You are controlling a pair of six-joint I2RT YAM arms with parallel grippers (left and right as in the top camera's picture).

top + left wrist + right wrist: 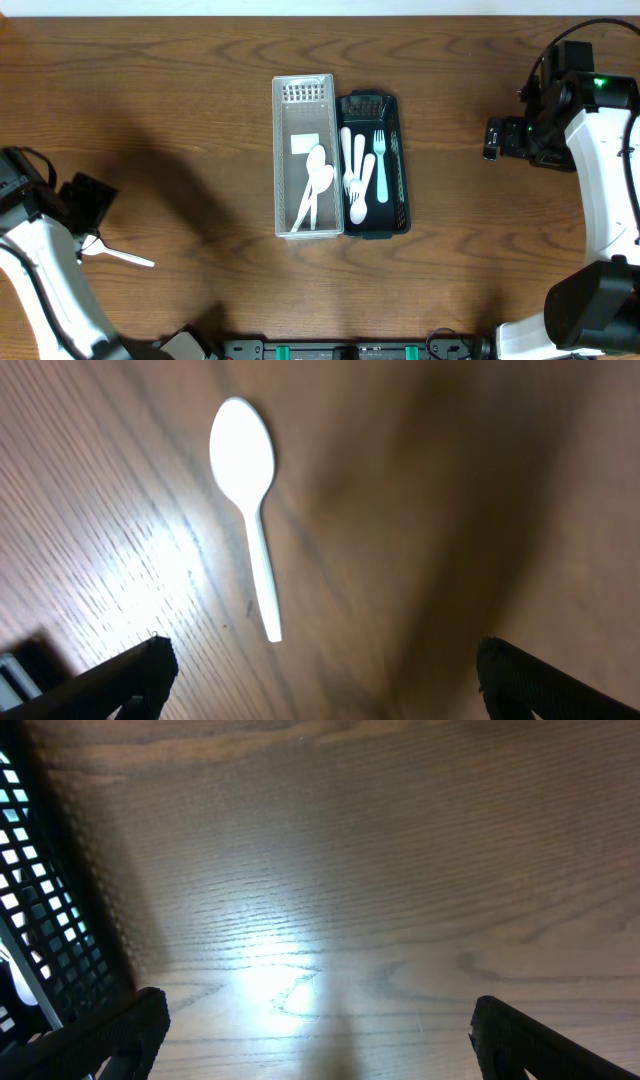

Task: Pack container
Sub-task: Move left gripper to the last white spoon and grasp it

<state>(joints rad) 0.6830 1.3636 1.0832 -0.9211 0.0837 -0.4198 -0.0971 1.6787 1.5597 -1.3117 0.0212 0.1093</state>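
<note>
A clear plastic bin (pixel 282 160) and a dark mesh bin (pixel 402 170) stand side by side mid-table. The clear bin holds white spoons (pixel 314 180); the dark one holds white and pale teal cutlery (pixel 362 170). A loose white plastic spoon (pixel 120 256) lies on the table at the left; in the left wrist view (pixel 245 480) it lies ahead of the fingers. My left gripper (pixel 320 675) is open and empty well above it. My right gripper (pixel 315 1035) is open and empty over bare table right of the dark bin (pixel 40 920).
The wooden table (pixel 200 90) spreads around the bins. The arm bases and a black rail (pixel 350 350) sit at the front edge. The right arm (pixel 600 150) reaches along the right side.
</note>
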